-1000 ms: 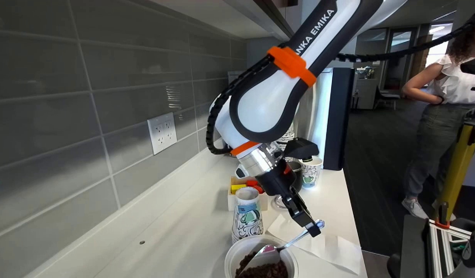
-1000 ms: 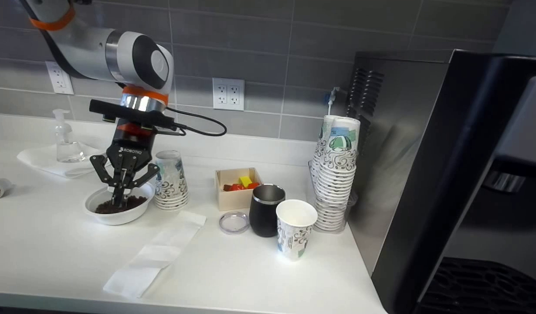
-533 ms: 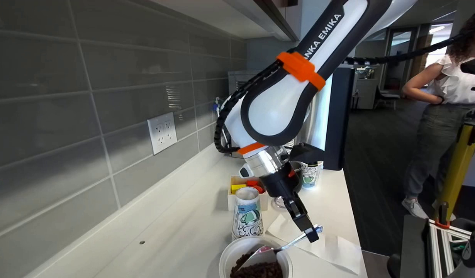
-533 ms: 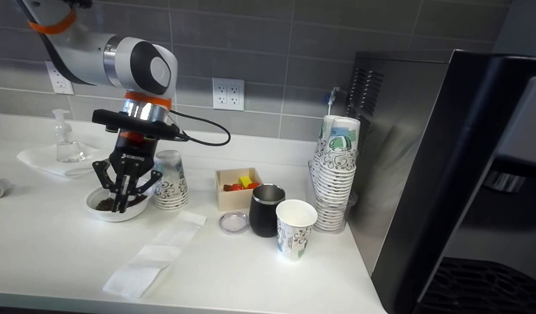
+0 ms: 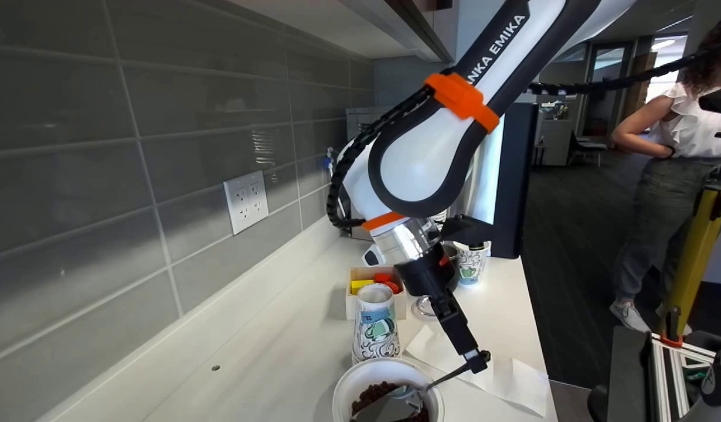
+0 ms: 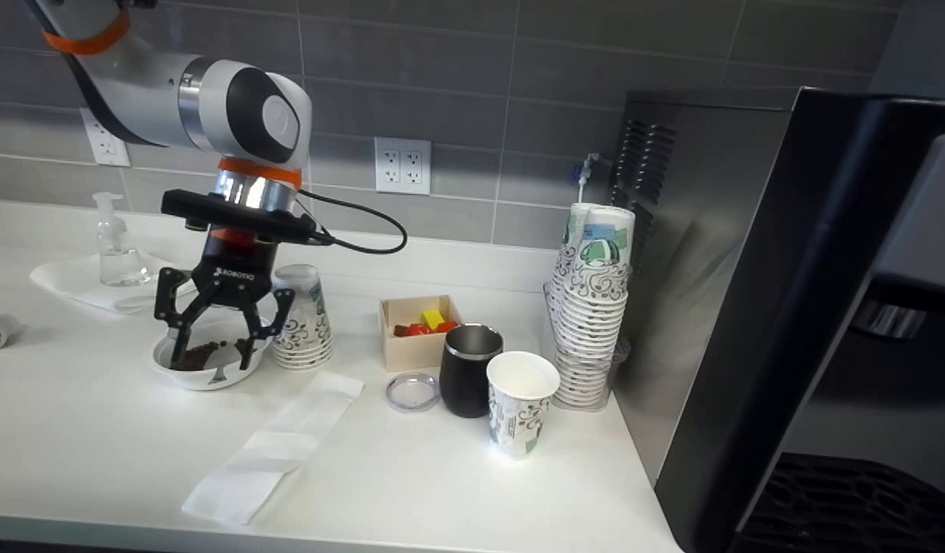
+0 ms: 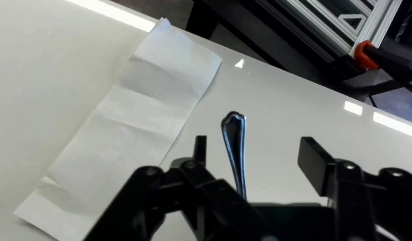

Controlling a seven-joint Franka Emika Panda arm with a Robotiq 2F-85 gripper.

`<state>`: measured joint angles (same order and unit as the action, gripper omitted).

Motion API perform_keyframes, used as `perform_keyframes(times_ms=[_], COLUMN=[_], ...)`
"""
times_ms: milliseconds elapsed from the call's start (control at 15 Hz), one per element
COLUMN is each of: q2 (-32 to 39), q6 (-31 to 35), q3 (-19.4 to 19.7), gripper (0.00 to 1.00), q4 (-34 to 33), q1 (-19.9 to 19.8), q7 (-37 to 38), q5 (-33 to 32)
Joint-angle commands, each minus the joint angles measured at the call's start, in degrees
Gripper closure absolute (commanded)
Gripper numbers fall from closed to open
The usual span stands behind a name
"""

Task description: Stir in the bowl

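On the counter stands the bowl [image 6: 182, 376], round and white with dark brown bits inside; the wrist view does not take it in. A metal spoon [image 5: 448, 377] lies with its head among the bits and its handle sloping out over the rim. My gripper [image 6: 211, 355] is low over the bowl's near side, its jaws spread apart. In the wrist view the spoon handle [image 7: 237, 150] passes between the two fingers of the gripper [image 7: 256, 154], nearer the left one, with a gap on both sides, so it is not gripped there.
Upturned patterned cups [image 6: 300, 322] stand close beside the bowl. A folded paper towel [image 6: 288, 445] lies in front. Farther along are a wooden box [image 6: 415, 349], a clear lid [image 6: 412, 392], a black tumbler [image 6: 465, 376] and a paper cup [image 6: 518, 407]. The wall backs the counter.
The jaws have opened and let go of the spoon handle. The spoon has rolled over where it leans. Over the second the bowl has shifted slightly, and the arm has moved a little.
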<state>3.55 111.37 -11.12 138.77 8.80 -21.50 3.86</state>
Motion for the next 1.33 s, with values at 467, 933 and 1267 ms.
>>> perform_keyframes(times_ms=[467,933,1267], q2=[-15.5,-30.8,-31.3], q6=[6.9,16.9,17.6], q3=[1.5,5.7,6.1], gripper=[0.0,0.0,0.0], q4=[11.1,23.3,18.6], q1=[0.2,1.0,0.7], q7=[-0.6,2.8,7.1], q5=[5.5,10.4,7.4])
